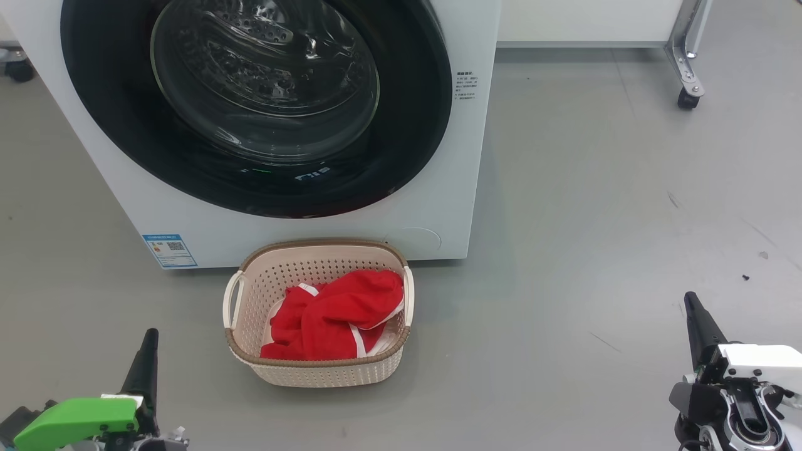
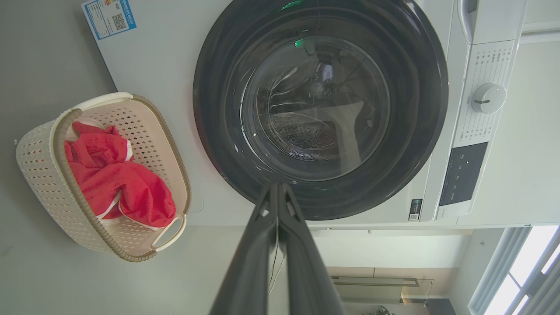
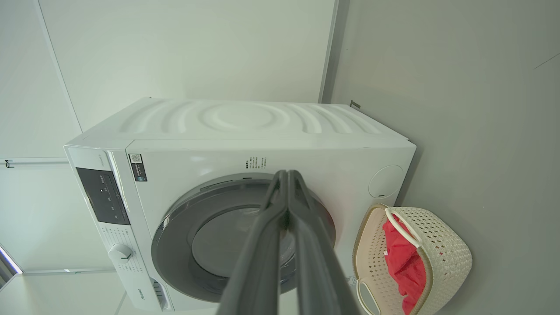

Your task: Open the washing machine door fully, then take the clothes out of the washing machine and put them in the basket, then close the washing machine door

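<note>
The white washing machine stands ahead with its round black-rimmed door closed flat against the front; the steel drum shows through the glass. On the floor in front sits the cream basket, holding the red clothes with white trim. My left gripper is shut and empty at the lower left, left of the basket. My right gripper is shut and empty at the lower right, well clear of it. The door, basket and clothes also show in the left wrist view.
Grey floor spreads to the right of the machine. A wheeled metal frame leg stands at the far right, and another caster at the far left. A blue label marks the machine's lower left corner.
</note>
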